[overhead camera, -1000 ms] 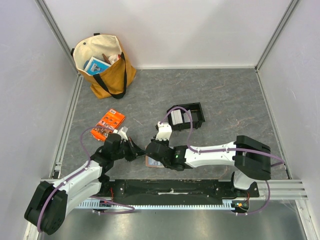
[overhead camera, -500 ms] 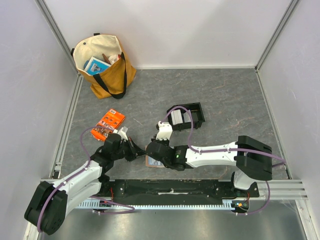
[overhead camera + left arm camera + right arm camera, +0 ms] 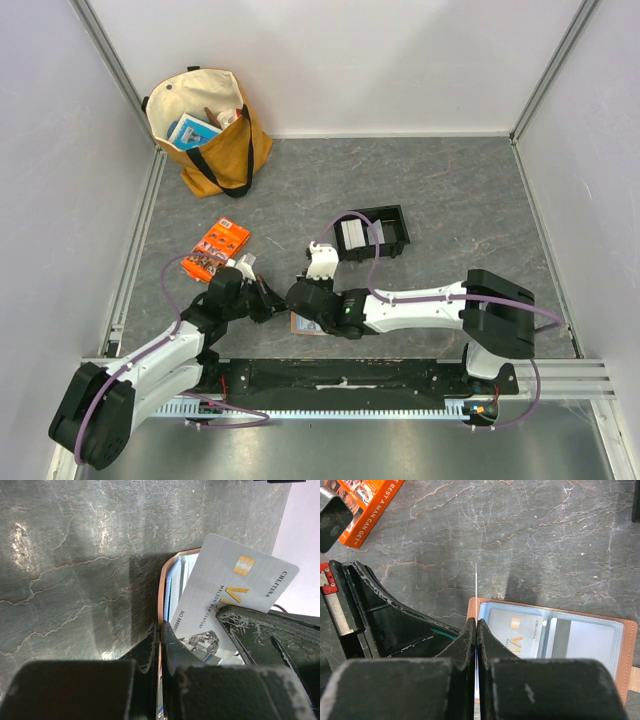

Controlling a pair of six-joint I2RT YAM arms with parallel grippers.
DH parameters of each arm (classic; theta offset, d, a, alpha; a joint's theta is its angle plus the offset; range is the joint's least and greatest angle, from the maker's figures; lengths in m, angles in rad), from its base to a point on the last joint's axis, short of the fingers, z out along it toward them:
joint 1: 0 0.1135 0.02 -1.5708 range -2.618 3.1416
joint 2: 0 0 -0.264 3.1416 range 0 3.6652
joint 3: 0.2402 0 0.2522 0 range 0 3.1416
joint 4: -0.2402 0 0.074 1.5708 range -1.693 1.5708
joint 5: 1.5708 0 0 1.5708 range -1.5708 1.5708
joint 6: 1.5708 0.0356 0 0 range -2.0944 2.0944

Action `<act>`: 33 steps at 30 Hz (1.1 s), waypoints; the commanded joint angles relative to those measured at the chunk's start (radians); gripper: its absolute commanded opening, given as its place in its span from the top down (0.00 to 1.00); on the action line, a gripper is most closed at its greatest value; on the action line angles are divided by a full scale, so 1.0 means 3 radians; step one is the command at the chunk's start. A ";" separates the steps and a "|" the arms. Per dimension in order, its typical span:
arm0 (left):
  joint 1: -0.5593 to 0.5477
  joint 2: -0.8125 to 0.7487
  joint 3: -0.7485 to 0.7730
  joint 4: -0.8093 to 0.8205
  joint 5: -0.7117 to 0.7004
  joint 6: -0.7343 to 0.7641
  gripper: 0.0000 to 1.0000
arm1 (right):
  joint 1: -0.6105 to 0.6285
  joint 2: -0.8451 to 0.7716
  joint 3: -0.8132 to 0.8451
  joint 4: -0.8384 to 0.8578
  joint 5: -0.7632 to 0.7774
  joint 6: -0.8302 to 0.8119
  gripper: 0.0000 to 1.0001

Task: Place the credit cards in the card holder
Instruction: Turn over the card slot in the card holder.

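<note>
The card holder [image 3: 630, 645] lies open on the stone-grey floor, its light-blue slotted face up. One credit card [image 3: 517, 632] sits in its left slot. My left gripper [image 3: 160, 627] is shut on the card holder's brown rim [image 3: 162, 585]. My right gripper [image 3: 476, 622] is shut on another credit card [image 3: 220, 587], white with a gold chip. That card stands on edge over the holder's left end and shows only as a thin line [image 3: 476, 580] in the right wrist view. From above, both grippers [image 3: 285, 305] meet over the mostly hidden holder [image 3: 300, 325].
A black two-compartment tray [image 3: 393, 228] behind the grippers holds more pale cards [image 3: 352, 236]. An orange printed packet [image 3: 217, 248] lies to the left. A tan and cream tote bag [image 3: 208, 130] stands in the far left corner. Walls enclose the floor on three sides.
My right gripper and its card have shifted slightly left toward the left gripper. The left arm has held still.
</note>
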 commanded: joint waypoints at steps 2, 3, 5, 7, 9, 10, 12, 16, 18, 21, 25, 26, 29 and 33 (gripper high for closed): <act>-0.0014 -0.0033 0.0050 0.0047 0.0038 -0.0063 0.98 | 0.0006 0.0058 0.0168 -0.0096 0.0083 -0.0013 1.00; -0.0014 -0.0033 0.0051 0.0047 0.0038 -0.0063 0.98 | 0.0006 0.0079 0.0173 -0.0101 0.0078 -0.0008 1.00; -0.0014 -0.0033 0.0051 0.0047 0.0033 -0.0058 0.98 | 0.0006 0.0104 0.0188 -0.0152 0.0103 0.0007 1.00; -0.0014 -0.0033 0.0045 0.0047 0.0043 -0.0063 0.98 | 0.0011 0.0115 0.0204 -0.0228 0.0144 0.0038 1.00; -0.0014 -0.0033 0.0040 0.0047 0.0033 -0.0063 0.98 | 0.0006 0.0115 0.0194 -0.0274 0.0180 0.0064 1.00; -0.0014 -0.0038 0.0040 0.0047 0.0033 -0.0058 0.98 | 0.0006 0.0100 0.0184 -0.0295 0.0195 0.0069 1.00; -0.0014 -0.0028 0.0045 0.0047 0.0028 -0.0052 0.98 | 0.0006 0.0069 0.0163 -0.0300 0.0210 0.0064 1.00; -0.0019 -0.0038 0.0040 0.0031 0.0018 -0.0052 0.98 | 0.0006 0.0033 0.0153 -0.0387 0.0267 0.0064 1.00; -0.0014 -0.0058 0.0045 0.0011 0.0003 -0.0047 0.98 | 0.0006 0.0028 0.0163 -0.0448 0.0297 0.0059 1.00; -0.0019 -0.0074 0.0056 -0.0010 0.0003 -0.0032 0.98 | 0.0011 0.0028 0.0209 -0.0596 0.0374 0.0038 1.00; -0.0009 -0.0074 0.0071 -0.0035 -0.0008 -0.0012 0.98 | 0.0026 0.0013 0.0291 -0.0750 0.0481 -0.0008 1.00; -0.0014 -0.0074 0.0071 -0.0035 -0.0008 -0.0012 0.98 | 0.0036 0.0013 0.0301 -0.0765 0.0497 -0.0023 1.00; -0.0009 -0.0063 0.0081 -0.0035 -0.0003 0.0004 0.98 | 0.0042 0.0038 0.0357 -0.0852 0.0517 -0.0043 1.00; -0.0009 -0.0058 0.0091 -0.0035 -0.0003 0.0019 0.98 | 0.0047 0.0089 0.0434 -0.0954 0.0533 -0.0074 1.00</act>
